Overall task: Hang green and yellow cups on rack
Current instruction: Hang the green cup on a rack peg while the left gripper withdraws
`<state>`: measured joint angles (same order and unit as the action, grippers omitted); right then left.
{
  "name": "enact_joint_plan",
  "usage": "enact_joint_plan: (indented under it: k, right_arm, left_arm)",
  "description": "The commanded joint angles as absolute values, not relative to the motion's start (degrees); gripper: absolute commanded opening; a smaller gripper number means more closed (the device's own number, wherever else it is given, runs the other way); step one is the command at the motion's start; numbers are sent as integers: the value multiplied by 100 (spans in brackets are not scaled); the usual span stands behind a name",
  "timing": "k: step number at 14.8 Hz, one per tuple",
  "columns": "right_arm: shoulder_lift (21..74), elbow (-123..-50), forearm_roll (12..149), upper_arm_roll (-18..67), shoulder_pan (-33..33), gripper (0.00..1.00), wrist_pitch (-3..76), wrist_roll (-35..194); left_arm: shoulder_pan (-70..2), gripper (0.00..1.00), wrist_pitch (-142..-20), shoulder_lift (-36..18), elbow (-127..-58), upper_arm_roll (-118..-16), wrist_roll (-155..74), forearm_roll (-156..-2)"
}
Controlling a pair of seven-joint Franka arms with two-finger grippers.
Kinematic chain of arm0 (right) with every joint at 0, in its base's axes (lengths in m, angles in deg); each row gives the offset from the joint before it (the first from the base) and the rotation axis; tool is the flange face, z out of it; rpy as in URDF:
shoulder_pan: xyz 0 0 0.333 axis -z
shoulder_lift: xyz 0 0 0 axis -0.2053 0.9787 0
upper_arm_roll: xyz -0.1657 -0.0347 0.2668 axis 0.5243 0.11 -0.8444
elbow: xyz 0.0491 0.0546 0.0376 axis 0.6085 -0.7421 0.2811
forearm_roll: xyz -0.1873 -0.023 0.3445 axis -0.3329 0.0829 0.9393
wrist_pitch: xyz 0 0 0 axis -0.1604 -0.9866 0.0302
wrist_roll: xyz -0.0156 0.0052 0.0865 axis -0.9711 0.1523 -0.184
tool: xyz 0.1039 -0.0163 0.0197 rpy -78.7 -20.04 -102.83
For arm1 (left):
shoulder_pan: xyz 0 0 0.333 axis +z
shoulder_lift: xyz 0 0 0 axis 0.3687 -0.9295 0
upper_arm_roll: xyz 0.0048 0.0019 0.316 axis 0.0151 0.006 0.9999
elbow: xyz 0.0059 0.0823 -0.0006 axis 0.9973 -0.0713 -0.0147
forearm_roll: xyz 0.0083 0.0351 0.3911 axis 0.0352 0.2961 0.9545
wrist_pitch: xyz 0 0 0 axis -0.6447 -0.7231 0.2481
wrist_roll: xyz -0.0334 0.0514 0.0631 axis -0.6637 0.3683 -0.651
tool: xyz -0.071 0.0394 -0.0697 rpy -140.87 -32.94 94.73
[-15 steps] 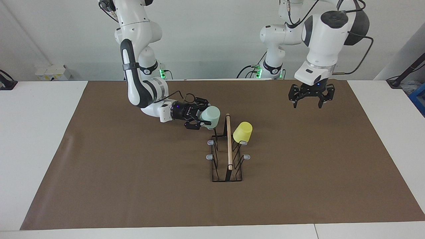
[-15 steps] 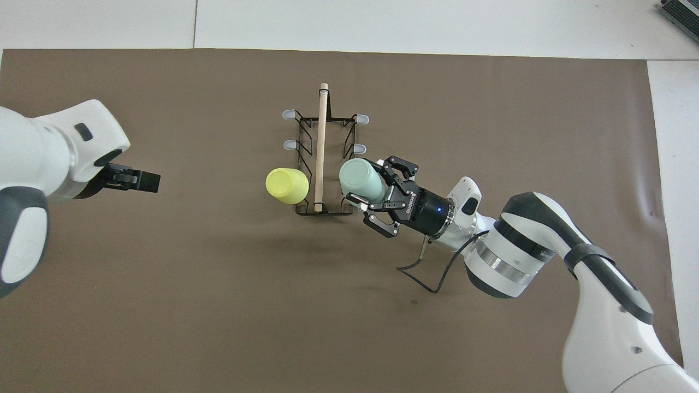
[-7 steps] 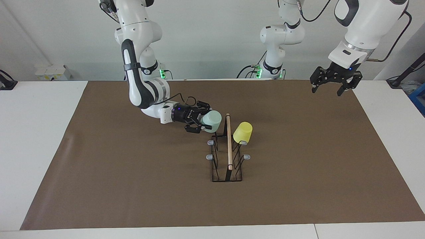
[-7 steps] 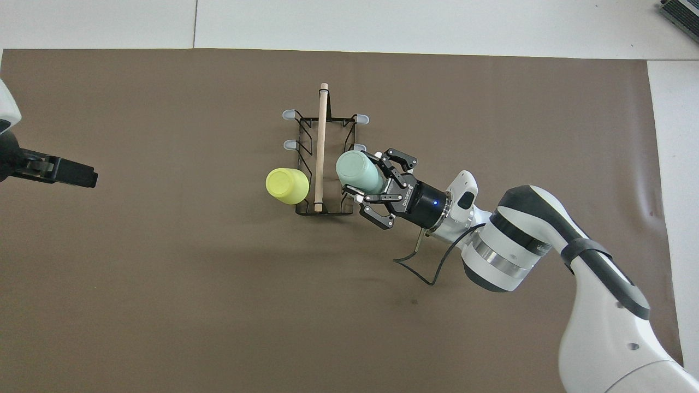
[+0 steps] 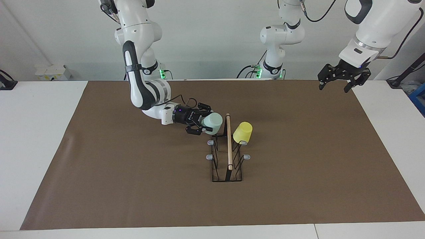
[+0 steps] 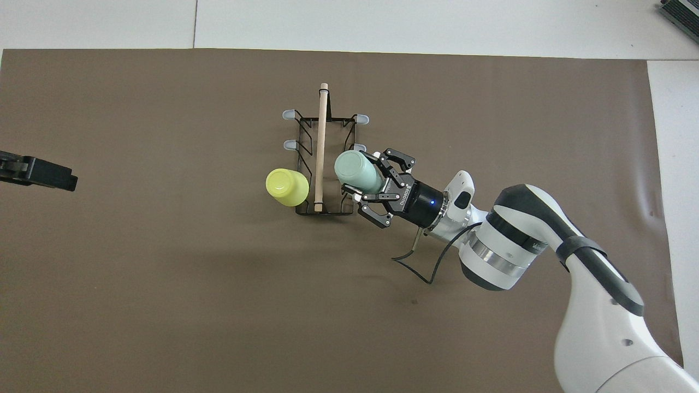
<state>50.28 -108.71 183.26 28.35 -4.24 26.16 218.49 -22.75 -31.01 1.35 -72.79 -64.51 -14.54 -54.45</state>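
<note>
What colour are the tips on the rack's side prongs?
Grey tips on the black wire rack, clearest in the overhead view.

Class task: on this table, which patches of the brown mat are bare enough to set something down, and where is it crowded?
Bare: the brown mat between the rack and its edge farthest from the robots, and toward both arms' ends. Crowded: the rack's robot end, where the yellow cup hangs and the right tool holds the green cup.

Right arm: reaches low from base, forearm near level, wrist turned sideways; right gripper (image 5: 203,123) fingers closed on object.
Left arm: raised high, wrist pointing down; left gripper (image 5: 340,79) in air, fingers spread, holding nothing, waiting.
</note>
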Motion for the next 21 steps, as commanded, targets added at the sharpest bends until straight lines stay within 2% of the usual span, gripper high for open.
enact_joint_plan:
  k: [1,9,10,11,16,18,21]
  right_arm:
    - [5137,-10790,18472,2805,-441,0,2889,22139]
    - [5173,-10808,18454,2805,-441,0,3416,22245]
    - [5173,-10808,18454,2805,-441,67,3460,22245]
    - [5181,-10808,18454,2805,-433,100,3452,22245]
    - [5085,-10790,18454,2805,-406,100,3399,22236]
    - [4814,-10808,18437,2805,-371,100,3530,22184]
    - [4191,-10817,18376,2805,-345,100,4266,21956]
  left_arm:
    - [-2549,100,-3169,269,-7448,-6130,-1339,-5445]
    - [-2506,100,-3072,383,-7589,-6094,-1269,-5437]
    - [-2506,100,-3107,383,-7598,-6102,-1278,-5437]
    - [-2498,100,-3142,383,-7598,-6102,-1269,-5437]
    - [-2506,100,-3116,383,-7589,-6102,-1287,-5437]
    - [-2498,100,-3125,383,-7589,-6102,-1287,-5437]
    - [-2498,100,-3116,383,-7589,-6102,-1287,-5437]
